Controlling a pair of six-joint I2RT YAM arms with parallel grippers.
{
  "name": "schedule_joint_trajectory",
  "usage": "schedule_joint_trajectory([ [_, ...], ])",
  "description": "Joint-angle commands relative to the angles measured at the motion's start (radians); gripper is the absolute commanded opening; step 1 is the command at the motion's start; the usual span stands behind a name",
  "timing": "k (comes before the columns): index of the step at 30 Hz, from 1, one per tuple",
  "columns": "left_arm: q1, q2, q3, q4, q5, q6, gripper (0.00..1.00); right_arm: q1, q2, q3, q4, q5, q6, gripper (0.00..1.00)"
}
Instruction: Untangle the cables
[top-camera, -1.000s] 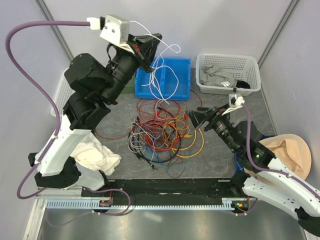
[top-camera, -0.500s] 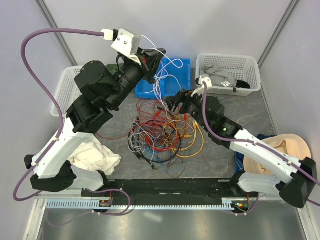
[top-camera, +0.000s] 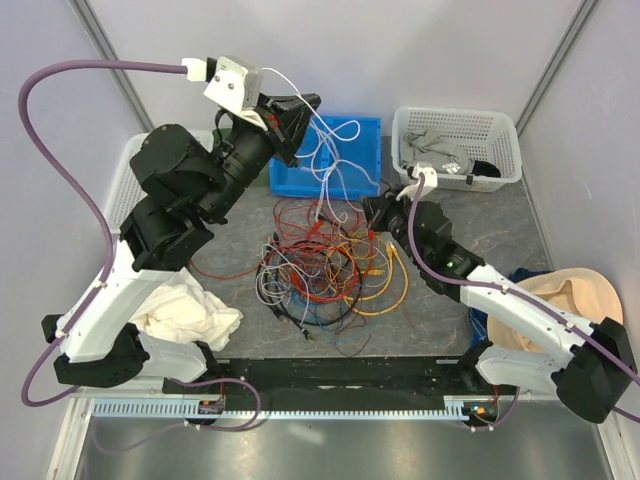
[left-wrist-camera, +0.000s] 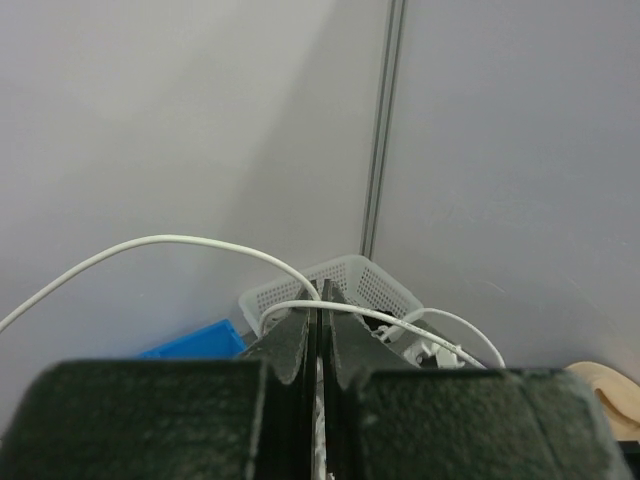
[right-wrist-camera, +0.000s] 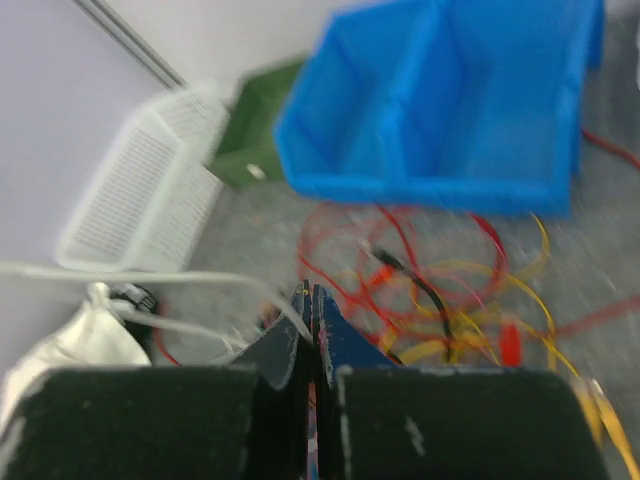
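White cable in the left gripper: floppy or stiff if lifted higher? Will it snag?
Likely floppy: the white cable hangs in loose loops below the left gripper. Probably light, being so thin. Its lower end reaches the tangle, so pulling higher may well drag other cables along.

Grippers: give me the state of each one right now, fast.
Left gripper: closed, holding a white cable, raised above the pile.
Right gripper: closed; blur hides whether it grips anything.
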Motion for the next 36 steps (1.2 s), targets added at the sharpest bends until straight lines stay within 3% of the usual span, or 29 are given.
schedule_joint_trajectory([
  [1, 0.002, 0.001, 0.086, 0.048, -0.026, 0.053, 0.02, -0.012, 0.006, -0.153, -0.082, 0.037, 0.087, 0.0],
  [9, 0.002, 0.04, 0.164, 0.052, -0.024, 0.079, 0.02, -0.012, 0.024, -0.339, -0.134, 0.037, 0.162, 0.0],
  [24, 0.002, 0.105, 0.363, 0.062, -0.02, 0.148, 0.02, -0.016, -0.009, -0.39, -0.283, 0.098, 0.163, 0.0],
  [36, 0.002, 0.07, 0.314, 0.107, -0.043, 0.188, 0.02, -0.016, -0.103, -0.457, -0.412, 0.077, 0.202, 0.0],
])
